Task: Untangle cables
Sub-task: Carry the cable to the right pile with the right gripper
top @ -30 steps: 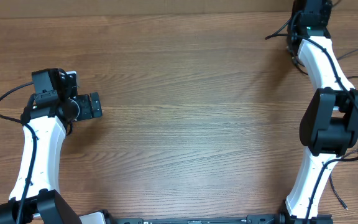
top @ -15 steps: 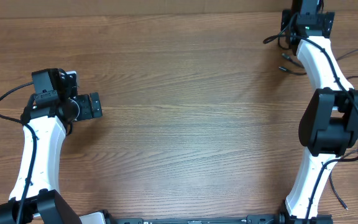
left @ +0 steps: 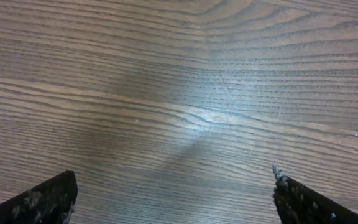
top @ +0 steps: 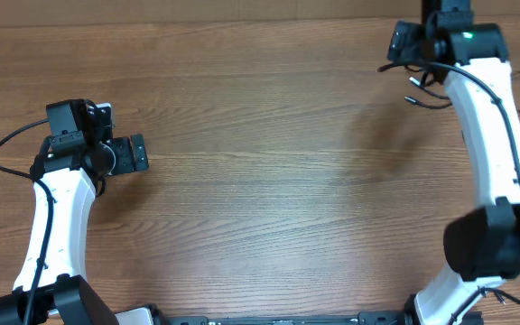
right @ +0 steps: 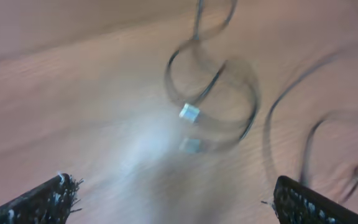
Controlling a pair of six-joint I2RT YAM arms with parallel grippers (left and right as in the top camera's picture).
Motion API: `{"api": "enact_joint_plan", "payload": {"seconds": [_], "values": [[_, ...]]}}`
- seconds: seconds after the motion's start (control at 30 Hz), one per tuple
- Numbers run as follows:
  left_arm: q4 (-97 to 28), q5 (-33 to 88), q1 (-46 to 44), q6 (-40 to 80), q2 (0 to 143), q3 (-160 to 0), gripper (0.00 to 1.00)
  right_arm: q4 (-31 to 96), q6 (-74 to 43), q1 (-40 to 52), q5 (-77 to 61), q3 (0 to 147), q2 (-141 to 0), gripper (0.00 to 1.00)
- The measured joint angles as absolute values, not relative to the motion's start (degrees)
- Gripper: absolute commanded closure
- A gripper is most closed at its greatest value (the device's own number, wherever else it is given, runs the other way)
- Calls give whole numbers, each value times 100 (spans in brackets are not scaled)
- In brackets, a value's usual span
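The cables (top: 413,99) lie loose on the table (top: 269,190) at the upper right of the overhead frame. The right gripper (right: 176,202) hangs above them, jaws wide apart and holding nothing (its view is blurred, showing loops and a silver plug (right: 189,112)). The left gripper (left: 176,199), at mid-left, is spread too.

Black cables (right: 253,109), silver plug tips (right: 189,112); brown wood-grain table (top: 260,181).

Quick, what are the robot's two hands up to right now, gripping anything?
Left hand: open, holding nothing.
Right hand: open, holding nothing; the cables are beneath it, not gripped.
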State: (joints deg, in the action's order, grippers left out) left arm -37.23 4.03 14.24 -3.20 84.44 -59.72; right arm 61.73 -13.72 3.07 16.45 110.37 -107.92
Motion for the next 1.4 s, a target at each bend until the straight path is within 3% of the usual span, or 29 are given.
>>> {"api": "enact_joint_plan", "payload": {"seconds": [0.47, 1.4], "values": [[-3728, 403, 1424, -320, 8444, -5972, 0, 8016, -2204, 303, 414, 11048, -10742, 0], [-3728, 403, 1424, -320, 8444, -5972, 1, 7946, -2235, 303, -84, 11048, -10742, 0]]}}
